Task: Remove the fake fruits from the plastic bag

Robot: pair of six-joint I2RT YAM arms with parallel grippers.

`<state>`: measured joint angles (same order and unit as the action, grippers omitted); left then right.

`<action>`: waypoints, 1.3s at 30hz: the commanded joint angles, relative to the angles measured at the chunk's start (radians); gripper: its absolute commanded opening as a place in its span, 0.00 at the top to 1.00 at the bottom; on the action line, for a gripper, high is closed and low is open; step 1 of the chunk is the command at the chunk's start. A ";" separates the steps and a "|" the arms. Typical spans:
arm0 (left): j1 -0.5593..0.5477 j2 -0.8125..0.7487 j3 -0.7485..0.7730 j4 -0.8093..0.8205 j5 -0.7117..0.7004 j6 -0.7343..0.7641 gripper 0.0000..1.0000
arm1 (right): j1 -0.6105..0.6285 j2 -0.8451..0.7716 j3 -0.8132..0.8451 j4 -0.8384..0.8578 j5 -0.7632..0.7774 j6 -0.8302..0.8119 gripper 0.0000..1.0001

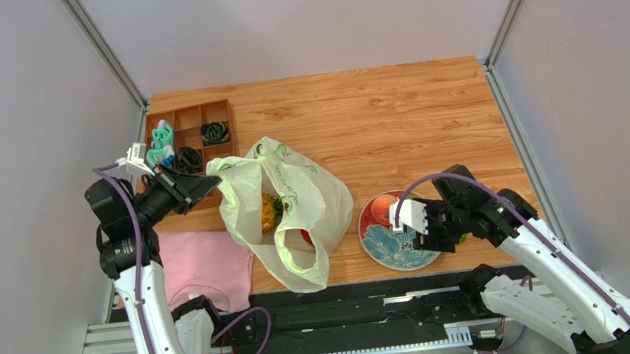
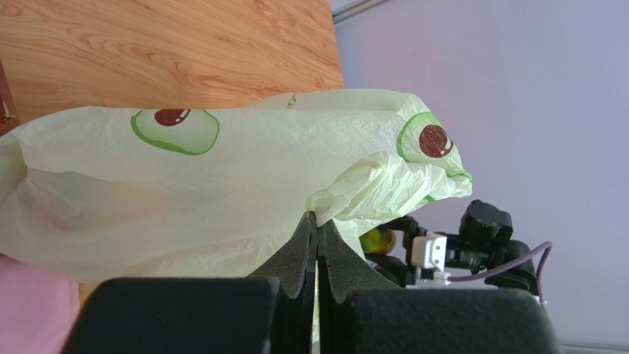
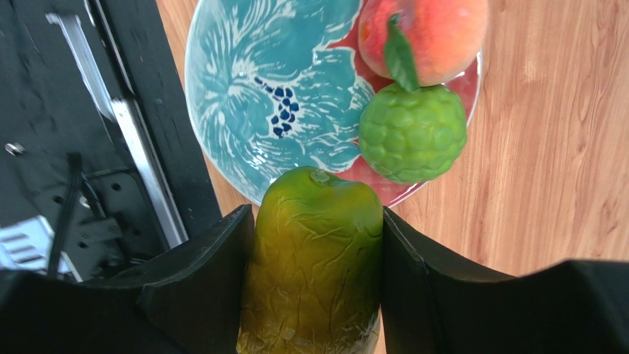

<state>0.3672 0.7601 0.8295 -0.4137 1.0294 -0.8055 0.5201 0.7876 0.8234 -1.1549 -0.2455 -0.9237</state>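
Mango (image 3: 314,273), wrinkled, pinched by right end effector (image 3: 317,221), left end effector (image 2: 317,223) pinching crinkly bag (image 2: 221,184)

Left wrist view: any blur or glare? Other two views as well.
Left wrist: plastic bag evenly lit, print sharp; left claw in the foreground dark and soft. Right wrist: mango in the right claw shows mild sheen, wrinkles crisp; peach slightly soft. Top external: diffuse light, faint shadows, no glare.
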 commanded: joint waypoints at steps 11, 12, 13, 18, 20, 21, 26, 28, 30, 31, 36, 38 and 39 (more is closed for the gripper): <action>0.004 -0.016 -0.009 0.016 -0.006 0.025 1.00 | -0.002 -0.122 -0.291 0.164 -0.037 -0.723 0.43; 0.004 -0.019 -0.009 0.015 -0.008 0.026 1.00 | -0.002 -0.129 -0.303 0.165 -0.038 -0.753 0.42; 0.004 -0.021 -0.009 0.012 -0.008 0.029 1.00 | -0.003 -0.140 -0.316 0.167 -0.038 -0.773 0.41; 0.007 -0.041 -0.013 -0.008 -0.006 0.038 1.00 | -0.002 -0.182 -0.386 0.233 -0.040 -0.846 0.31; 0.007 -0.045 -0.023 -0.013 -0.008 0.045 1.00 | -0.002 -0.208 -0.411 0.253 -0.031 -0.877 0.25; 0.007 -0.053 -0.027 -0.014 -0.009 0.046 1.00 | -0.003 -0.217 -0.423 0.256 -0.029 -0.914 0.23; 0.007 -0.061 -0.033 -0.016 -0.006 0.043 1.00 | -0.003 -0.300 -0.469 0.222 -0.041 -0.971 0.15; 0.009 -0.061 -0.030 -0.017 -0.002 0.042 1.00 | -0.002 -0.338 -0.452 0.184 -0.038 -0.968 0.15; 0.009 -0.061 -0.021 -0.019 0.004 0.039 1.00 | -0.002 -0.366 -0.386 0.104 -0.034 -0.954 0.16; 0.007 -0.061 -0.020 -0.019 0.004 0.035 1.00 | -0.002 -0.384 -0.357 0.075 -0.037 -0.946 0.16; 0.009 -0.061 -0.027 -0.019 0.029 0.019 1.00 | -0.002 -0.355 -0.074 -0.071 -0.107 -0.887 0.16; 0.007 -0.058 -0.029 -0.025 0.041 0.028 1.00 | -0.002 -0.291 -0.008 0.045 -0.191 -0.801 0.12; 0.006 -0.056 -0.030 -0.027 0.047 0.029 1.00 | -0.002 -0.259 0.058 0.107 -0.224 -0.676 0.09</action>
<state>0.3691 0.7105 0.7971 -0.4454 1.0317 -0.7815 0.5201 0.4419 0.7132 -1.1645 -0.3164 -1.8137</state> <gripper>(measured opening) 0.006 0.861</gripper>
